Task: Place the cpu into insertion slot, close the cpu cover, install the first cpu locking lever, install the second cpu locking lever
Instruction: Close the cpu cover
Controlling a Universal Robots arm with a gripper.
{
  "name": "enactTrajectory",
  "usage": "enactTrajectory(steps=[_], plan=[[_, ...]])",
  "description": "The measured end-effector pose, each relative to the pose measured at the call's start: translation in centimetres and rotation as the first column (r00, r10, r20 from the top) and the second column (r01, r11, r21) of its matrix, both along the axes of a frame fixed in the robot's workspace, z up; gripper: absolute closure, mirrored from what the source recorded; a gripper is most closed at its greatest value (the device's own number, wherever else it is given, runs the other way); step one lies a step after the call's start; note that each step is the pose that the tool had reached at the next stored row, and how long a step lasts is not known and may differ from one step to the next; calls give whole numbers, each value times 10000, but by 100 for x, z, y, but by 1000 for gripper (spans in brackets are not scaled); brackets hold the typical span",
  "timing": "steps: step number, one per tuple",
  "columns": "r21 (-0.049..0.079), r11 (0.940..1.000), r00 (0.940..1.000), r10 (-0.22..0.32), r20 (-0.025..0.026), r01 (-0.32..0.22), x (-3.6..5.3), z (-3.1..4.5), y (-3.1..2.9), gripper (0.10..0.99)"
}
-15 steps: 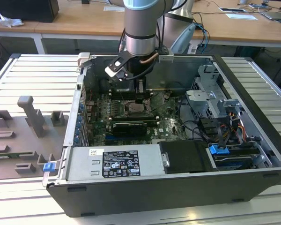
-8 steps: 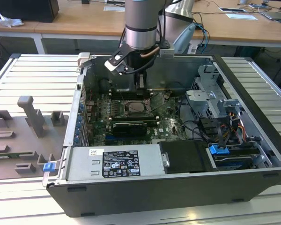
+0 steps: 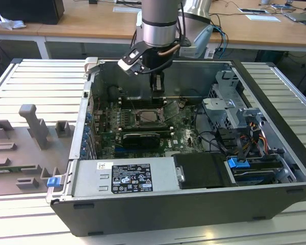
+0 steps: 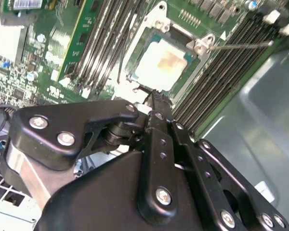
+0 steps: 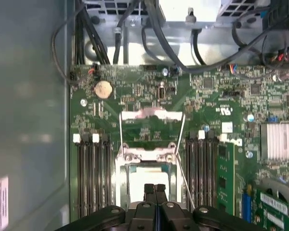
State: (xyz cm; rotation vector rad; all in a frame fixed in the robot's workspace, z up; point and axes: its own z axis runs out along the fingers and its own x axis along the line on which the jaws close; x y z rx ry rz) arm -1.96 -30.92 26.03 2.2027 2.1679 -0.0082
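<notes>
Pincer (image 5: 154, 186) clenched, empty, over cpu (image 4: 166, 65) | cpu seated in insertion slot (image 4: 140, 48) | cpu cover (image 5: 151, 125) raised open

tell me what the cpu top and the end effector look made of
The cpu top looks like metal: pale silvery-beige with a soft sheen. The end effector looks like black metal or hard plastic with a semi-gloss finish, held together by bright screws. Which of the two it is cannot be told.
</notes>
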Motion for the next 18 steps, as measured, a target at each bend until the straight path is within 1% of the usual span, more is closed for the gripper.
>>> enactTrajectory(steps=[2, 3, 5, 6, 9, 10, 11, 14, 15, 16, 18], plan=[[-4, 10000, 10000, 2, -14, -2, 13, 7, 0, 980], [-1, 10000, 10000, 0, -13, 0, 13, 15, 0, 980], [0, 10000, 10000, -1, -13, 1, 13, 64, 0, 980], [0, 10000, 10000, -1, -13, 1, 13, 112, 0, 980], [-2, 10000, 10000, 0, -14, 0, 13, 174, 0, 980], [2, 10000, 10000, 2, -12, -2, 19, 173, 1, 980], [-7, 10000, 10000, 0, -13, 0, 55, 173, 1, 980], [-23, 10000, 10000, -3, -13, 3, 199, 157, 0, 980], [-23, 10000, 10000, 0, -13, 0, 262, 140, 0, 980], [-23, 10000, 10000, 4, -12, -4, 294, 121, 0, 980], [-21, 10000, 10000, 4, -13, -4, 303, 76, 0, 980]])
